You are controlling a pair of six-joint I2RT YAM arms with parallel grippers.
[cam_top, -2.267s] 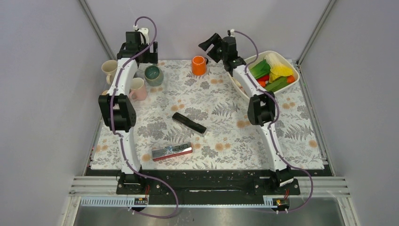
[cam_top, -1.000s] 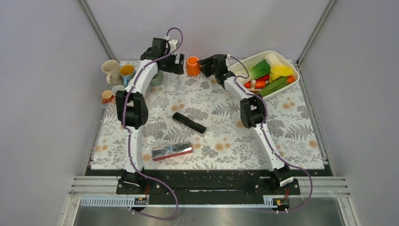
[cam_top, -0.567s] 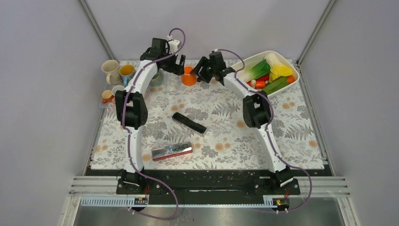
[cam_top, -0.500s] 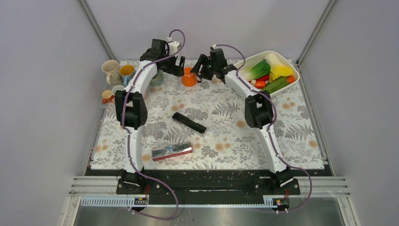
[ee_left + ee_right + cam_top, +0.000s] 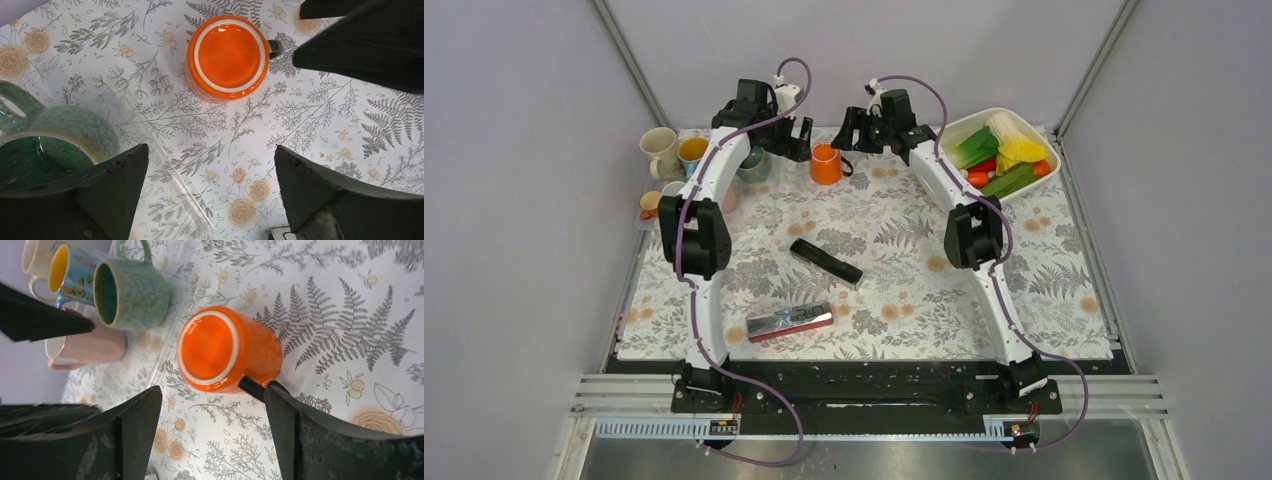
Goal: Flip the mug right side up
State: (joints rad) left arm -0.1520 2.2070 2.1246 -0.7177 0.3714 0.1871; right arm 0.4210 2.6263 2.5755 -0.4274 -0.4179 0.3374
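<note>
Your orange mug (image 5: 826,165) stands near the far edge of the desk (image 5: 904,270), a little left of its middle. It is upside down: its flat base with a pale ring faces up, and its dark handle (image 5: 254,387) points to the right side of the desk.

Your left pincer (image 5: 794,143) hangs just left of the mug and slightly beyond it. Its 2 fingers are spread wide with nothing between them. In its wrist view the mug (image 5: 227,57) lies ahead of the fingertips, apart from both.

Your right pincer (image 5: 852,135) hangs just beyond the mug on its right, jaws also wide apart and gripping nothing. From that wrist the mug (image 5: 227,350) sits ahead of the 2 fingertips. The handle is close to 1 finger (image 5: 320,440), but you cannot tell whether they touch.

A green mug (image 5: 752,162) stands upright just left of the left pincer.
</note>
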